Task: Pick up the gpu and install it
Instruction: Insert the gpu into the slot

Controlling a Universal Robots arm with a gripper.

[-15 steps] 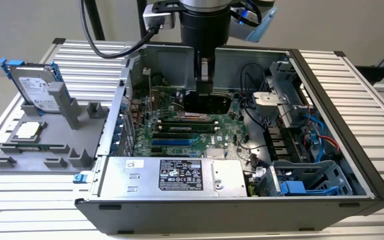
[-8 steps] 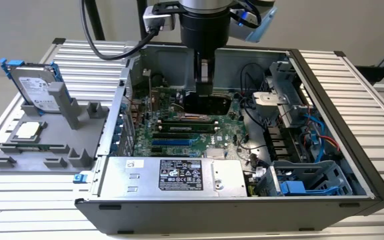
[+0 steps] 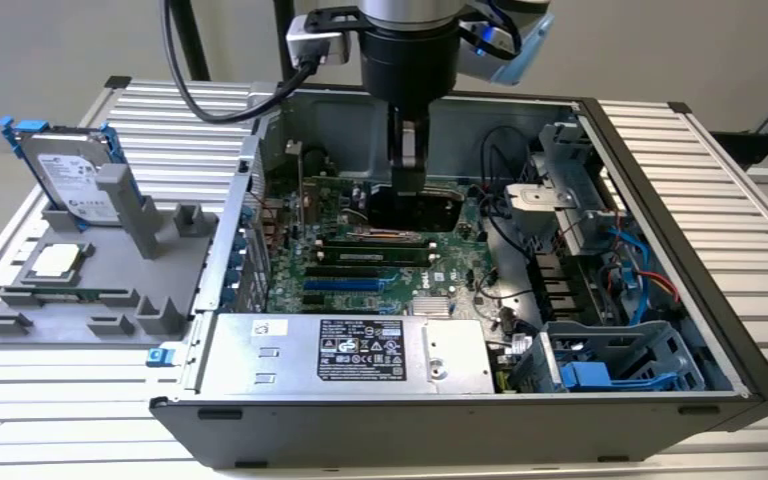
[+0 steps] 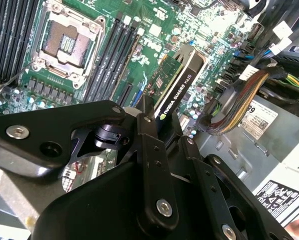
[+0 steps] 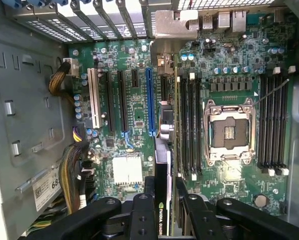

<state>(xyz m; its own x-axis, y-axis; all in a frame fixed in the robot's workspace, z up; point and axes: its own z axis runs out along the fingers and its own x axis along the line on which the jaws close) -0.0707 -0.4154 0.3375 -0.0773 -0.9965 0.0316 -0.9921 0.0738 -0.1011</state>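
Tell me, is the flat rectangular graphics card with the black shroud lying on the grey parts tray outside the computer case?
No, the gripper holds the gpu edge-on above the green motherboard inside the case.

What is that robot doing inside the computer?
The robot arm is reaching down into an open computer case. Its claw is shut on the gpu, a flat card held on edge over the green motherboard, close to the slots. Whether the card sits in a slot yet is hard to tell. Outside the case, on the exterior view's left, a hard drive stands in a grey holder.
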